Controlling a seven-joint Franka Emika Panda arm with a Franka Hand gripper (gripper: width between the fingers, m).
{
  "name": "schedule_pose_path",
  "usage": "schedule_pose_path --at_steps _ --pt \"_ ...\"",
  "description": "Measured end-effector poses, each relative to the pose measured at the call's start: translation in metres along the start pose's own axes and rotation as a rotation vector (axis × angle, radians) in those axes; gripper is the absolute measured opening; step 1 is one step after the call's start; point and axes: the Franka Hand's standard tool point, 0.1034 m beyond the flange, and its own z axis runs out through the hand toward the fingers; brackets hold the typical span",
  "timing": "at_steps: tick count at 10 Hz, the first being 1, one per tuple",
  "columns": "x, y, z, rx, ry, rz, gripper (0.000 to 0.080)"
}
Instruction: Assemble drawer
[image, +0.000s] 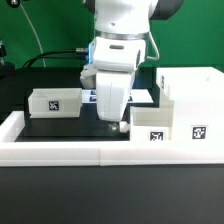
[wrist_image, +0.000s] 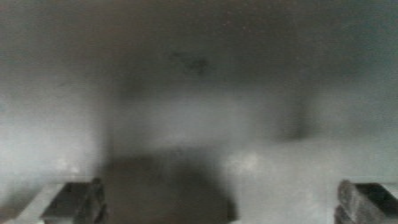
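The white housing (image: 190, 100) stands at the exterior view's right with a tag on its front. A low white box (image: 150, 126) with a tag sits against the housing's left side. A second small open-top box (image: 50, 100) with a tag stands on the black mat at the left. My gripper (image: 113, 124) hangs low over the mat, just left of the low box. The wrist view is heavily blurred. It shows my two fingertips (wrist_image: 71, 200) far apart at the frame's corners, so my gripper (wrist_image: 221, 205) is open, with only dark and white blur between them.
A long low white border wall (image: 90, 152) runs along the front of the mat and up its left side. The marker board (image: 142, 97) lies flat behind my gripper. The arm's white body (image: 120, 40) hides the middle of the back.
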Motion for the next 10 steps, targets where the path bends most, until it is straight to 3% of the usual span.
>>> schedule_pose_path --at_steps 5,8,10 --pt "-0.031 0.013 0.003 0.021 -0.004 -0.226 0.0649" --pt "-0.03 0.012 0.003 0.022 -0.004 -0.228 0.0649" --pt "-0.017 0.023 -0.006 0.039 -0.005 -0.279 0.0649"
